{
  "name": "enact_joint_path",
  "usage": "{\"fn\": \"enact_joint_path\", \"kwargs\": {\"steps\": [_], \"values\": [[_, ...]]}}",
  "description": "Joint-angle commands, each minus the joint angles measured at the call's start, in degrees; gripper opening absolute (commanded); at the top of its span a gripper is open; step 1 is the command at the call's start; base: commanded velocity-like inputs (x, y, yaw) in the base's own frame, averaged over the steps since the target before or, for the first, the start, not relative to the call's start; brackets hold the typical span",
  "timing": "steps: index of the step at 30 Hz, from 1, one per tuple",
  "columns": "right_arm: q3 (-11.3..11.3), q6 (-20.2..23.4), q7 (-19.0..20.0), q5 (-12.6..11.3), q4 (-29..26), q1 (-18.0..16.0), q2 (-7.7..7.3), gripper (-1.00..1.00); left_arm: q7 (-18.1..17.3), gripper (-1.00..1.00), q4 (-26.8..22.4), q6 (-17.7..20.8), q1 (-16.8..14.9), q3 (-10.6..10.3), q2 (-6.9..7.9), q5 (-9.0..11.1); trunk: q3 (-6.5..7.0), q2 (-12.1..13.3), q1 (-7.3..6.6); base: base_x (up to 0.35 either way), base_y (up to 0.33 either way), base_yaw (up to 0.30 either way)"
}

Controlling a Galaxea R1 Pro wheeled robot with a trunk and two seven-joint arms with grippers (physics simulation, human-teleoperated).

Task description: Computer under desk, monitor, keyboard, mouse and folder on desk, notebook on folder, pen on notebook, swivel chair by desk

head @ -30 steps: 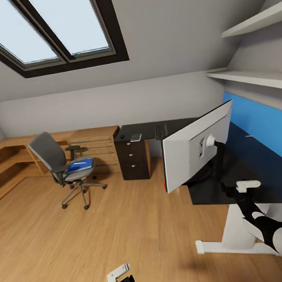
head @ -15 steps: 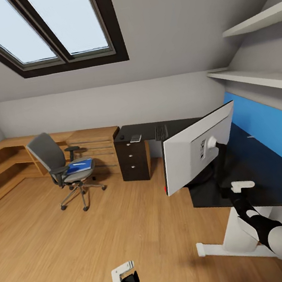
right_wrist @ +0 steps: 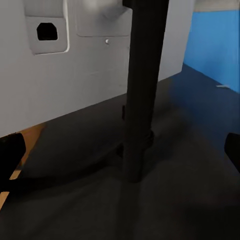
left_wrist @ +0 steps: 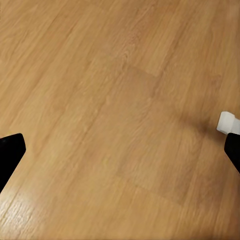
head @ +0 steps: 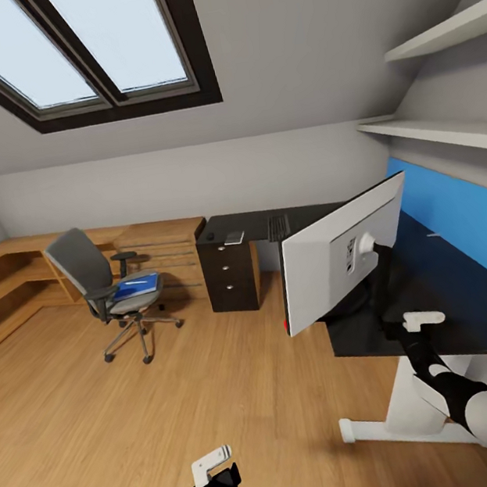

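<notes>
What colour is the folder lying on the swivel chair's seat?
Blue; the folder on the swivel chair shows best in the head view.

The head camera looks from high up, forward and down across the room, taking in the wooden floor point(head: 220, 390), the swivel chair point(head: 105, 294) far off at 10 o'clock and the monitor point(head: 346, 262) near at 2 o'clock on the dark tabletop point(head: 459, 302). The left wrist camera points straight down at the floor point(left_wrist: 120, 120) from close by. The right wrist camera sits very near the monitor's pole point(right_wrist: 142, 90), facing its white back, so it shares monitor and tabletop with the head view.
</notes>
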Motion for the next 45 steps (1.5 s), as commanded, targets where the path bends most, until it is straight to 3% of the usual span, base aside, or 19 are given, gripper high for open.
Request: {"fn": "enact_joint_path", "kwargs": {"steps": [1,18,23,39,45], "values": [[0.49,-0.3,-0.55,-0.05,0.02,-0.04,-0.06,1.0,0.45,1.0,-0.1,0.19,-0.07,-0.19,0.05,0.24,-0.26,-0.47,0.23,0.0,0.0,0.0],[0.5,-1.63,-0.52,-0.24,0.22,0.02,-0.59,1.0,0.46,1.0,-0.09,0.19,-0.07,-0.23,0.01,0.23,-3.31,-7.29,3.97,0.0,0.0,0.0],[0.54,-5.76,-1.33,-0.2,0.22,0.05,-0.56,1.0,0.54,1.0,-0.09,0.19,-0.08,-0.47,-0.39,-0.12,-4.21,-9.3,5.07,0.0,0.0,0.0],[0.47,-7.18,-3.49,-0.22,0.17,0.22,-0.42,1.0,0.55,1.0,-0.09,0.19,-0.06,-0.41,-0.35,-0.12,-7.08,-15.71,8.58,0.0,0.0,0.0],[0.36,-6.74,-7.79,-0.24,0.14,0.23,-0.18,1.0,0.55,1.0,-0.09,0.19,-0.08,-0.41,-0.39,-0.14,-7.62,-16.92,9.24,0.0,0.0,0.0]]}}
